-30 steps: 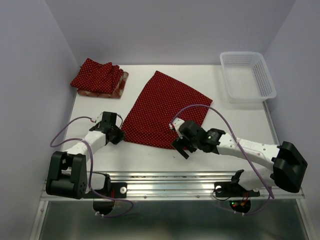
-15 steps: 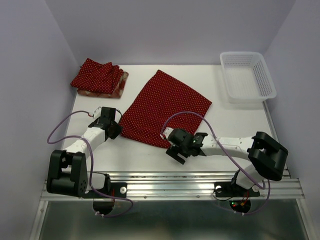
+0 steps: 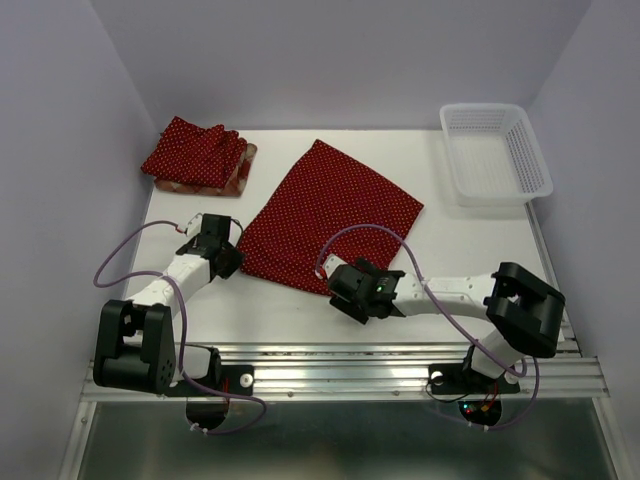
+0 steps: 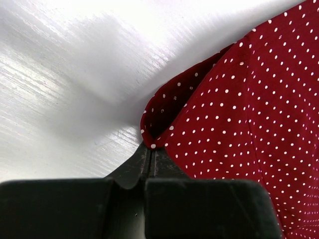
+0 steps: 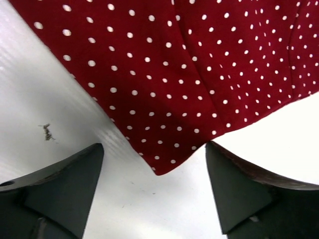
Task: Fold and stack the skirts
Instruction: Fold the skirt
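**A:** Although a folded polka-dot skirt (image 3: 195, 150) already lies on the plaid skirt (image 3: 242, 175) at the far-left corner of the table (image 3: 470, 255), how does the last one look?

**B:** The spread polka-dot skirt (image 3: 330, 212) lies flat mid-table. The left gripper (image 4: 149, 153) has its jaws pressed together on the near-left corner, where a lip of hem curls up.

**A:** And how will it handle?

**B:** I judge it light, thin and limp. It will sag and drag rather than hold any shape, so corners are the places to pinch, both lifted together.

**A:** What about the right side?

**B:** The right gripper (image 5: 152, 186) hovers with its jaws spread wide, straddling the pointed near corner without clamping it. Closing low there should catch the cloth, though a single layer may slip free.

**A:** And the white mesh basket (image 3: 532, 150)?

**B:** It sits at the far right, well apart from the skirt.
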Robot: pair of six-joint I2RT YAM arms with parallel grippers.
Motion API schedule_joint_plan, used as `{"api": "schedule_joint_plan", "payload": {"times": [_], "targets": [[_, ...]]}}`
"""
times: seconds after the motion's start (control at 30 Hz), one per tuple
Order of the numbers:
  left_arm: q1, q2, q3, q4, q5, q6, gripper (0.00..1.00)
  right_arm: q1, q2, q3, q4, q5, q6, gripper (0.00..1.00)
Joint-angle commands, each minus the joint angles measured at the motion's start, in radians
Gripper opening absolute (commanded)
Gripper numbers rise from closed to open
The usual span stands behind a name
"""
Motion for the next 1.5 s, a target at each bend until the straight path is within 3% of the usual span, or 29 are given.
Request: {"api": "schedule_joint_plan", "payload": {"times": [0.0,0.1,0.13,0.23,0.33,0.47,0.6,0.83,0.93,1.2,1.47], "targets": [[0.009,0.002,0.031,-0.021,-0.031,0.017,0.0,0.008,0.037,0.019,0.012,0.065,0.029,0.81],[0.011,0.004,0.04,-0.03,-0.038,0.019,0.0,0.008,0.042,0.014,0.014,0.047,0.029,0.55],[0.011,0.001,0.045,-0.032,-0.038,0.019,0.0,0.008,0.042,0.012,0.011,0.027,0.029,0.36],[0.014,-0.007,0.05,-0.047,-0.043,0.019,0.0,0.008,0.033,0.022,-0.007,-0.008,0.029,0.13],[0.014,-0.034,0.047,-0.065,-0.045,0.013,0.0,0.019,-0.001,0.019,-0.008,-0.077,0.026,0.01],[0.015,-0.109,0.036,-0.114,-0.058,0.0,0.0,0.074,-0.053,0.029,-0.037,-0.177,0.029,0.01],[0.015,-0.227,0.019,-0.228,-0.092,-0.035,0.0,0.135,-0.118,0.066,-0.095,-0.266,0.135,0.01],[0.015,-0.583,0.033,-0.394,-0.129,-0.104,0.0,0.154,-0.265,0.065,-0.152,-0.378,0.288,0.01],[0.015,-0.659,0.074,-0.404,-0.123,-0.105,0.0,0.154,-0.335,0.058,-0.153,-0.403,0.339,0.01],[0.015,-0.507,0.203,-0.282,-0.081,-0.059,0.0,0.154,-0.426,0.083,-0.215,-0.248,0.434,0.01],[0.001,-0.269,0.364,-0.073,-0.015,-0.007,0.0,-0.082,-0.421,0.109,-0.221,-0.258,0.417,0.01]]}}
